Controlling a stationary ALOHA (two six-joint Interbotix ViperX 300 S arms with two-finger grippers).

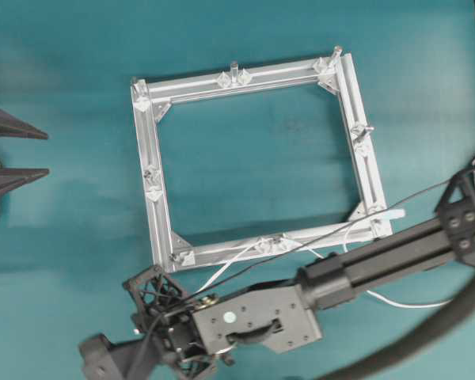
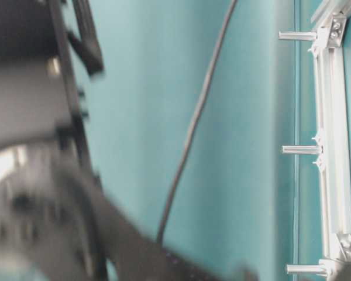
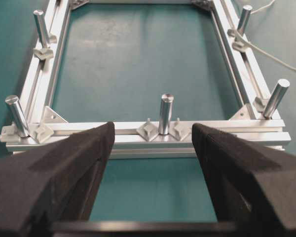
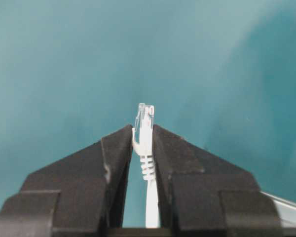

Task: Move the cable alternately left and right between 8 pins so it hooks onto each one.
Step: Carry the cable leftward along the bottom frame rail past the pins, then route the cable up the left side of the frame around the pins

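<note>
Item: cable (image 1: pixel 237 255), thin white cord with a clear plug (image 4: pixel 145 117) at its end.

Location: plug end clamped in the right tool (image 4: pixel 143 148), which sits at the lower left of the overhead view, off the near left corner of the frame (image 1: pixel 356 103). From there the cord runs up and right to the near rail, touches or passes just beside the pin at the middle of that rail (image 1: pixel 278 238), slants down and right under the arm, and reappears as a loop (image 1: pixel 404 303) on the table (image 1: pixel 63 47) past the right arm. Whether it is truly hooked on any pin cannot be told.

Tool state, right: jaws nearly closed, pinching the strain-relief boot just behind the plug.

Tool state, left: left tool (image 3: pixel 148 148) wide open, holding nothing, parked well apart at the left edge of the overhead view, facing the frame's left rail.

Orientation: in the right wrist view the plug points straight out past the fingertips, the cord's long axis in line with the tool. Over the table the held stretch lies diagonally, lower left to upper right.

Governing relation: the frame and remaining pins lie up and to the right of the right tool. The right arm is the nearer one, and already carries the cord.
</note>
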